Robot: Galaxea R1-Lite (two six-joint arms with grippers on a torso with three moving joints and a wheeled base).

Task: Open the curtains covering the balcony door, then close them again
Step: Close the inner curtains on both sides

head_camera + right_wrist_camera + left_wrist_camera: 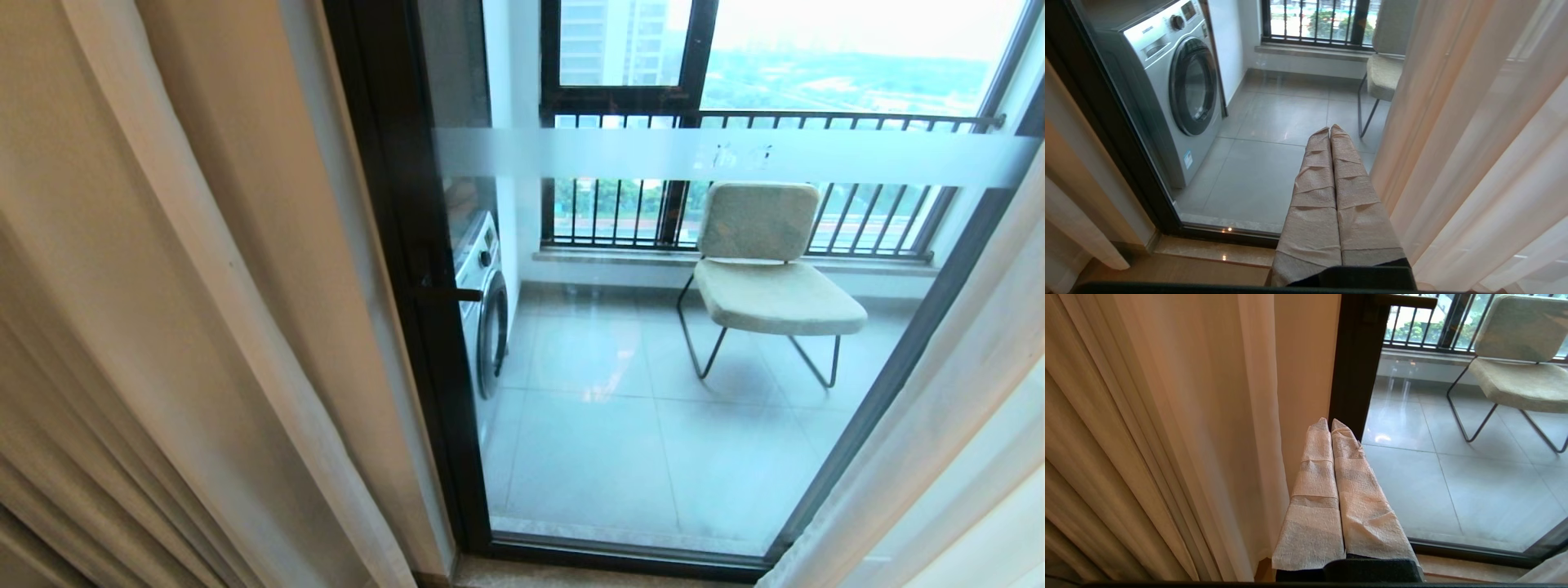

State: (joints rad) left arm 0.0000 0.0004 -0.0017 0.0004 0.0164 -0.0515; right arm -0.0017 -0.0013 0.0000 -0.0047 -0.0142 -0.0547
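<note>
The curtains (204,327) are parted to left and right, leaving the balcony door (653,367) exposed between them. The left hand (1329,424) and right hand (1329,130), fingers pressed together and empty, are best opened before the near edges are gripped and drawn inward evenly.

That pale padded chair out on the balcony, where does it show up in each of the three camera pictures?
Head view: the chair stands right of centre, behind the balcony door glass, before the railing bars.
Left wrist view: the chair fills the upper right corner, partly cut off.
Right wrist view: only a slice of the chair shows, half hidden by the curtains.
Shared landmark: the grey floor tiles beneath it.
</note>
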